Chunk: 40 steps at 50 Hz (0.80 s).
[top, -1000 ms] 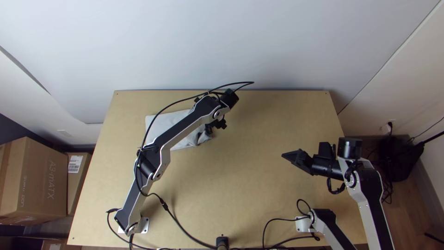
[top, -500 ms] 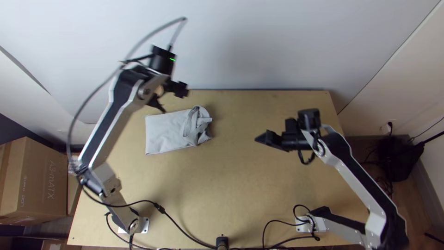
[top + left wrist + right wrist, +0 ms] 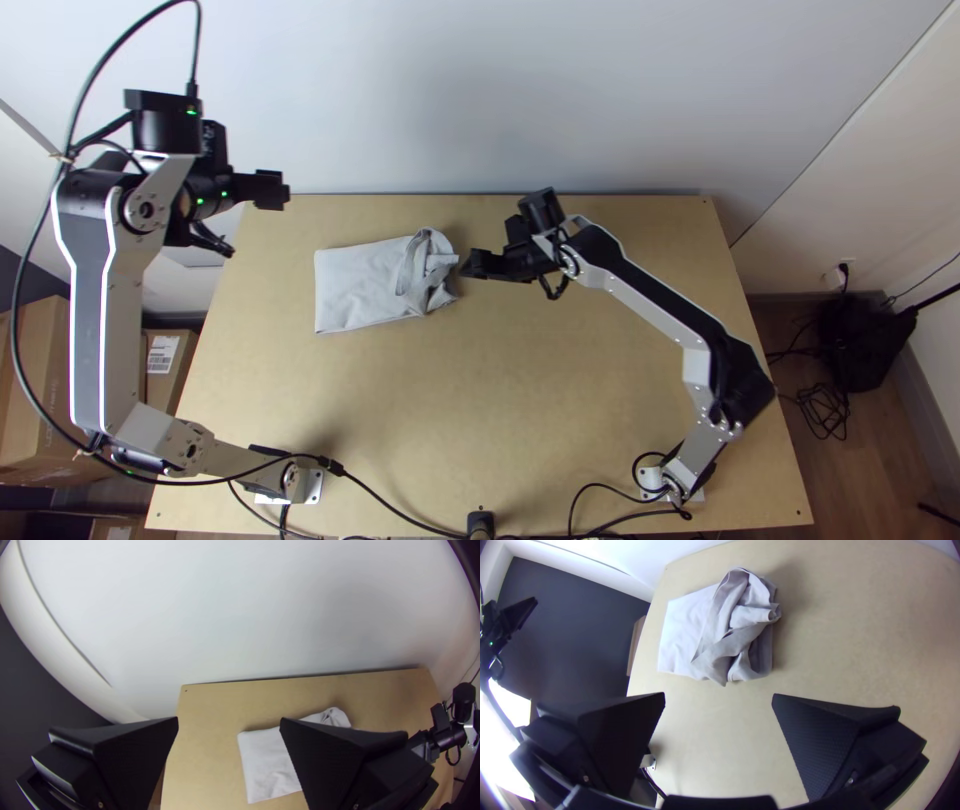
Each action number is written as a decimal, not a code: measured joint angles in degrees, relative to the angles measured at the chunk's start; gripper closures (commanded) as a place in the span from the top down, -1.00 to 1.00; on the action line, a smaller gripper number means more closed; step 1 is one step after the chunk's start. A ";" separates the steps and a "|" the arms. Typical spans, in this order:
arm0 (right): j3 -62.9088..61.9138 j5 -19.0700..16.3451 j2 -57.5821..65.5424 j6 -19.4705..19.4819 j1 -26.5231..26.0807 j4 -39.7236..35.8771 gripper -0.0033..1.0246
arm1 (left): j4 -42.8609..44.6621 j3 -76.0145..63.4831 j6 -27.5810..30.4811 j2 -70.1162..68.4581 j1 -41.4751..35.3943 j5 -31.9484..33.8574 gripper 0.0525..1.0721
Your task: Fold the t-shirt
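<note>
And there's the grey t-shirt (image 3: 352, 285), near the table's (image 3: 560, 400) far-left corner, long axis roughly along the far edge, bunched end facing the nearer right gripper (image 3: 719, 693): spread, empty! Left gripper (image 3: 228, 718), up by that corner, also released.

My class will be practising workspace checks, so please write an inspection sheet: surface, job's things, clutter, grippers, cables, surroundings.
Surface: wooden table, light.
Job's things: t-shirt, one end flat, the other bunched.
Clutter: small black fitting at the table's near edge.
Grippers: left gripper open, holding nothing, out by the far left corner; right gripper open, holding nothing, near the bunched end.
Cables: black cables near the arms' bases and along the left arm; more tangled on the floor at right.
Surroundings: pale wall behind, cardboard boxes at left.
</note>
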 measured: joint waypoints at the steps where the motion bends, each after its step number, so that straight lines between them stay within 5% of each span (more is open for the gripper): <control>1: 0.79 0.09 1.01 0.15 0.13 0.09 0.92 | -0.09 -0.17 0.04 -0.35 0.61 0.17 0.91; 40: 14.56 1.60 25.97 2.75 2.01 9.29 0.88 | -2.58 -1.22 1.29 -5.81 8.59 1.40 0.91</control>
